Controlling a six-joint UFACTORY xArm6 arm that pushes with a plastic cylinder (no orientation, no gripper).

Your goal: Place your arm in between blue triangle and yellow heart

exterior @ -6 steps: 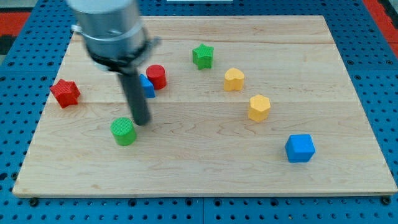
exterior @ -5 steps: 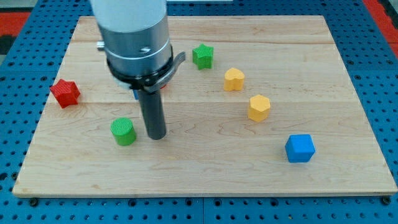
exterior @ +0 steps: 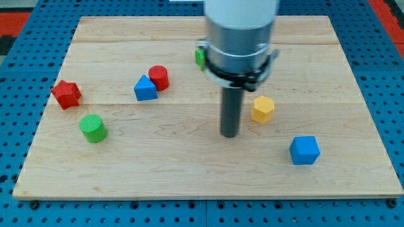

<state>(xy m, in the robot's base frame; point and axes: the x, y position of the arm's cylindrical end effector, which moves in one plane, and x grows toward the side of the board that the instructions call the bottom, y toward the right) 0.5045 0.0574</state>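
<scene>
- Centrally, my tip (exterior: 230, 135) rests on the wooden board (exterior: 189, 170), left of the yellow hexagon block (exterior: 263, 109)
- Blue triangle (exterior: 145, 88) sits well to the tip's left, touching the red cylinder (exterior: 158, 77)
- Yellow heart is hidden behind the arm; only an edge of a green block (exterior: 199, 57) shows there
- No pincer is fitted, only a rod
- Red star (exterior: 65, 94) and green cylinder (exterior: 93, 128) lie at the left; blue cube (exterior: 305, 150) at lower right
</scene>
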